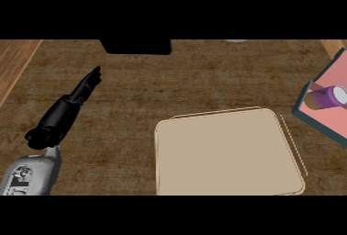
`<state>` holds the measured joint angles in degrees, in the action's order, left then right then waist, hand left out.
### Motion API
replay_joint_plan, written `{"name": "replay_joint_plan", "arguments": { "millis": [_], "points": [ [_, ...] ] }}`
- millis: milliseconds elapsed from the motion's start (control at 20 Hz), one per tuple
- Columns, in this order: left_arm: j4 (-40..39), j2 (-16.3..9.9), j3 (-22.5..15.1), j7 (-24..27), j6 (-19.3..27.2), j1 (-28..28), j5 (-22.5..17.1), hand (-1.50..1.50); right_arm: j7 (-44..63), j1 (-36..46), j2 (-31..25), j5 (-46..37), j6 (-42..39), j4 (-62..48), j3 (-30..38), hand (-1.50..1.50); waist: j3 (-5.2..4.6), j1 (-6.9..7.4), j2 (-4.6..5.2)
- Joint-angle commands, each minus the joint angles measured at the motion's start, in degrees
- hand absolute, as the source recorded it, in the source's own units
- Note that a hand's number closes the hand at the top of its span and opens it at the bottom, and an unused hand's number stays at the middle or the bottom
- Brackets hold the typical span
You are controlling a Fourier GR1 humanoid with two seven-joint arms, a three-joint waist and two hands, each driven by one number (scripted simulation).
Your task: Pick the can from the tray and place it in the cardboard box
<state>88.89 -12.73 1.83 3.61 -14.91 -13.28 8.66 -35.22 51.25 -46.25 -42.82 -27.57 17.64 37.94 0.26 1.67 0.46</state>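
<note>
The left hand (80, 94) stretches straight-fingered over the counter (203, 78), holding nothing. The can (327, 98) lies on its side inside the cardboard box (324, 123), beside the tan tray (227, 156).

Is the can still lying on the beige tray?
No, the can lies inside the cardboard box at the right edge; the tray is bare.

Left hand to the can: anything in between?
In the head view, the beige tray lies between the left hand and the purple can, below the direct line. The can lies in the pink-floored box at right.
</note>
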Motion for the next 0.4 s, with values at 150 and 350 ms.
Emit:
{"name": "replay_joint_plan", "arguments": {
  "millis": [150, 350],
  "points": [
    [-0.3, 0.41, 0.11, -0.79, 0.15, -1.02, -0.14, 0.0, 8.67, 1.95, -4.97, 12.84, -3.24, -9.07, 14.18, -1.5, 0.05, 0.51, 0.85],
    [0.01, 0.02, 0.29, 1.37, -0.13, -1.16, -0.06, 0.0, 9.21, -0.44, -8.47, 15.7, -3.28, -9.65, 17.06, -1.5, 0.12, 0.96, 1.05]
  ]
}}
